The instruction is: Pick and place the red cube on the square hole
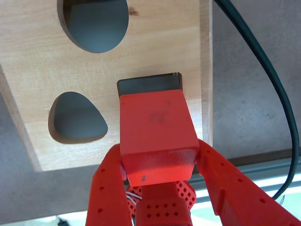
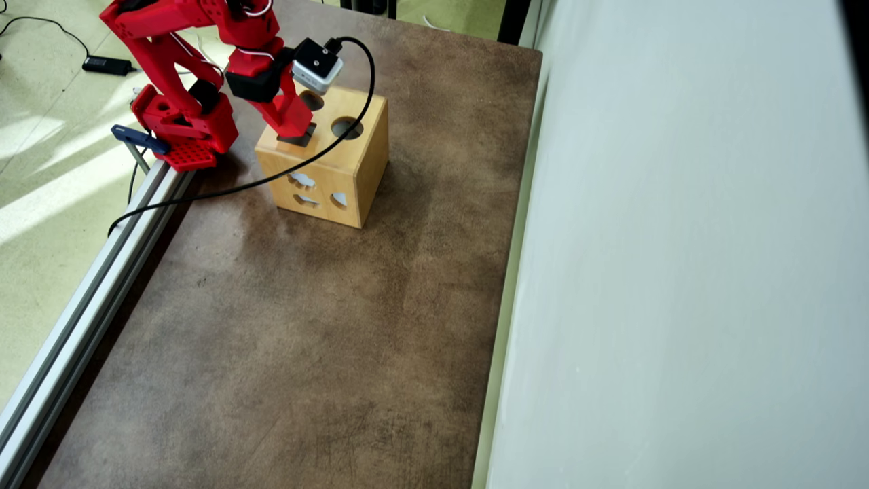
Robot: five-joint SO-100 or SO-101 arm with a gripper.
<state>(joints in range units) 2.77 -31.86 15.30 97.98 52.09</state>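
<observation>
Red gripper [image 1: 160, 176] clamps the red cube [image 1: 157, 127] directly over the square hole [image 1: 149, 84] in the wooden shape-sorter box [image 2: 353, 163], cube seemingly not yet inside.

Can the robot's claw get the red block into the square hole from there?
Probably yes. The gripper holds the red cube right at the square hole, already covering most of it in the wrist view. Nothing sits between them; only its alignment looks uncertain.
</observation>
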